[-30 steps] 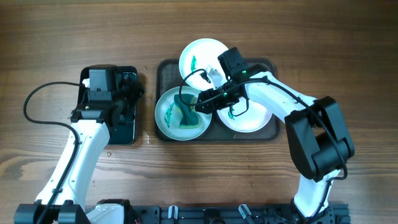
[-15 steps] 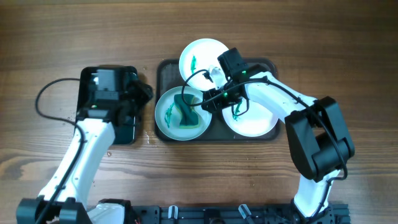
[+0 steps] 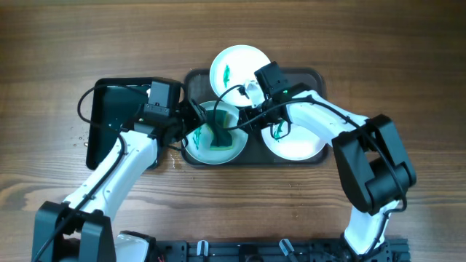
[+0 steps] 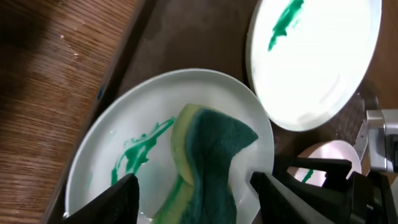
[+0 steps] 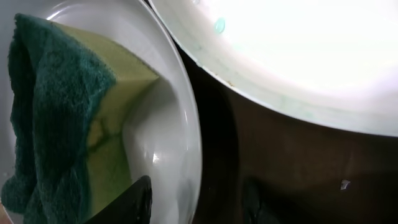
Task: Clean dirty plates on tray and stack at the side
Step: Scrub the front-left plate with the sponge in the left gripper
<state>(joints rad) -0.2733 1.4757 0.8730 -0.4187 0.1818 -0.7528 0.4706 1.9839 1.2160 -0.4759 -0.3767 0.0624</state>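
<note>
the left tool point(image 4: 200, 198) is spread wide and holds nothing; its two dark fingers point(image 4: 122, 198) stand on either side of the sponge point(image 4: 208, 163), one over the left part of the pale blue plate point(image 4: 118, 140), the other by that plate's right rim. whether either finger touches the plate or the sponge cannot be told

the sponge, yellow with a dark green scouring face, lies curled in the pale blue plate, just beside a green smear point(image 4: 138, 152)

the right tool point(image 5: 196, 200) is also parted and grips nothing; the right rim of the pale blue plate point(image 5: 189, 134) runs between its fingers point(image 5: 138, 200), one inside the plate near the sponge point(image 5: 59, 115) and one outside over the dark tray floor. contact with the rim cannot be made out

from overhead, the left tool point(image 3: 195, 125) reaches in from the plate's left edge and the right tool point(image 3: 244, 120) from its upper right. the pale blue plate point(image 3: 198, 144) sits at the left end of the dark grey tray point(image 3: 319, 78). one white plate point(image 3: 237, 62) lies at the tray's far edge, partly over the rim, with a green streak; the other white plate point(image 3: 298, 142) fills the right end, also smeared green. a smaller black tray point(image 3: 109, 120) lies on the wooden bench point(image 3: 378, 36) to the left of the grey tray
</note>
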